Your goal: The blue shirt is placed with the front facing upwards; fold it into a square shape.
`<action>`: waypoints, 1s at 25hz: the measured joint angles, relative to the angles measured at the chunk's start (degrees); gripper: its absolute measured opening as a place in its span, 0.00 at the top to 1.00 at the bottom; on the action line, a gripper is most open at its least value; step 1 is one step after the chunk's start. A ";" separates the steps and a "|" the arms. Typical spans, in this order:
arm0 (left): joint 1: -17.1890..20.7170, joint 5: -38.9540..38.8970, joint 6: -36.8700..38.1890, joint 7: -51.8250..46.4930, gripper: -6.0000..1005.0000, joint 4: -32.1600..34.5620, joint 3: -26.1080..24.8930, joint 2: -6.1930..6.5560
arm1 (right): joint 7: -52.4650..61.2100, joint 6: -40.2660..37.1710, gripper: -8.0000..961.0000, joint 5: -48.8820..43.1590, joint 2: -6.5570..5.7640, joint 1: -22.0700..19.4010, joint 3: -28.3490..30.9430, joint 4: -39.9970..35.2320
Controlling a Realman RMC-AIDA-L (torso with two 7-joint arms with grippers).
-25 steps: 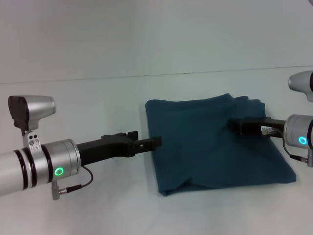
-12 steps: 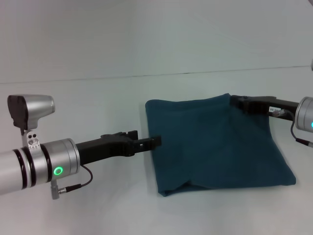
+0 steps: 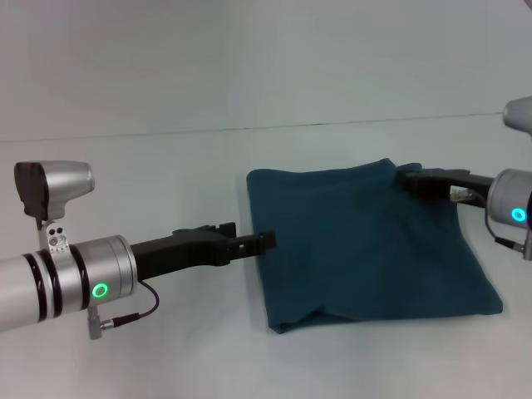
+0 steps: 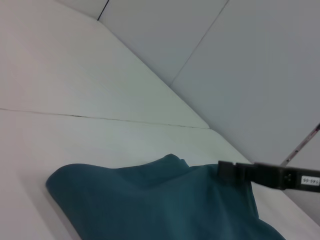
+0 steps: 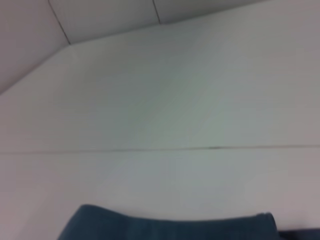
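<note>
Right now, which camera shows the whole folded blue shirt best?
The head view: the whole blue shirt lies folded between the left gripper and right gripper. The left wrist view shows only its far part, the right wrist view just an edge strip.

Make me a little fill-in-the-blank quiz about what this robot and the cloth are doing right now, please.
1. The blue shirt lies on the white table, already folded into a rough ____ shape.
2. The left gripper sits at the shirt's ____ edge in the head view.
3. The right gripper is at the shirt's far ____ corner.
4. The "FREE!" lettering is ____ in these views.

Missing words: square; left; right; hidden
</note>
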 joint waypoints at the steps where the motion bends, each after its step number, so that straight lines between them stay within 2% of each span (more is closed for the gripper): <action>1: 0.03 0.01 0.00 -0.02 0.14 0.00 0.01 0.00 | -0.23 0.93 0.98 0.00 0.02 0.26 -0.35 0.84; 8: 0.19 0.10 0.02 -0.11 0.14 0.00 0.09 0.11 | -0.67 8.34 0.98 0.04 0.13 1.69 -4.01 5.67; 12: 0.39 0.11 0.02 -0.18 0.14 0.00 0.05 0.30 | -0.69 9.72 0.98 0.24 0.28 1.86 -5.14 6.26; 19: 0.47 0.11 0.01 -0.22 0.14 0.00 0.00 0.36 | -0.69 8.11 0.98 1.40 0.32 1.66 -5.28 4.75; 25: 0.54 0.11 0.06 -0.22 0.15 0.00 0.00 0.43 | 0.04 2.31 0.98 5.97 0.05 -1.36 -4.68 -0.81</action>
